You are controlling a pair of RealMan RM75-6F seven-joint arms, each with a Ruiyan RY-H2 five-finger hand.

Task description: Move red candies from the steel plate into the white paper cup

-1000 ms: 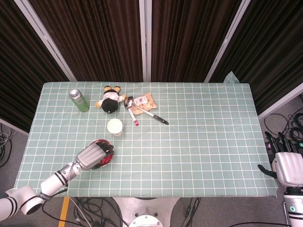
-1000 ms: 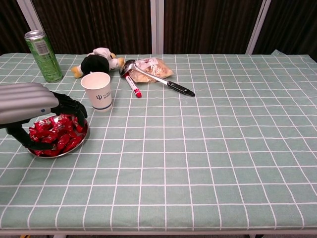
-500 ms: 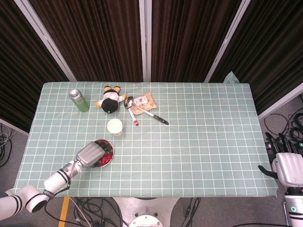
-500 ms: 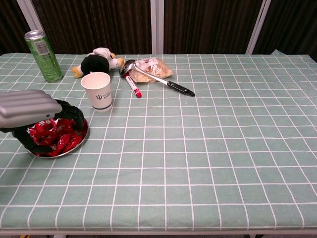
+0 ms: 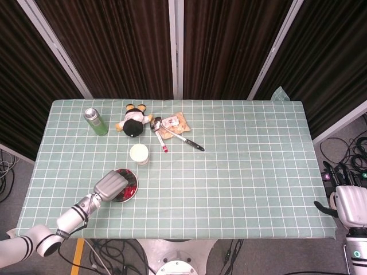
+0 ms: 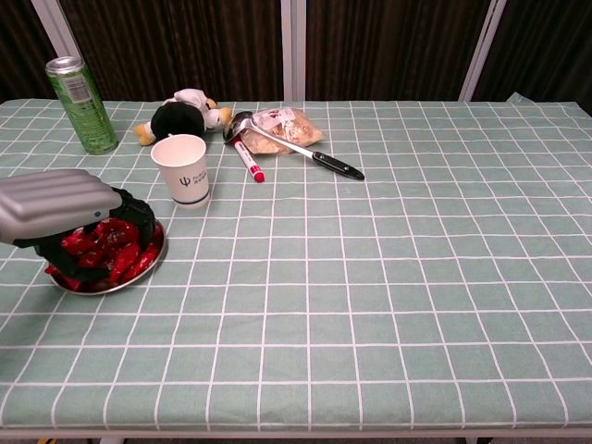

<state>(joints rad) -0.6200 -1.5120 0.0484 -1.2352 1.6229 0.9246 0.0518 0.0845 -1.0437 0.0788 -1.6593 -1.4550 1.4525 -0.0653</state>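
Left hand: palm down over the steel plate, dark fingers curled into the candy pile; whether a candy is actually held cannot be told from either view.
Right hand: off the tabletop beyond the near right corner, away from all items; how far its fingers are open cannot be told.
Steel plate: near the tabletop's near left corner, partly under the left hand.
Red candies: heaped in the steel plate; none visible in the cup or loose on the cloth.
White paper cup: upright, mouth open, just beyond the plate toward the far edge; apart from the hand.
Step in hand (judged): closing on a first candy; transfer not yet begun.
Doing it well (judged): pinch one wrapper firmly before lifting, rise straight so the plate is not dragged, carry over the cup mouth and release from just above the rim; the light cup tips easily, so avoid brushing it.
Other items: green can by the far left corner; plush toy, red marker, ladle and snack packet along the far edge, left of centre.
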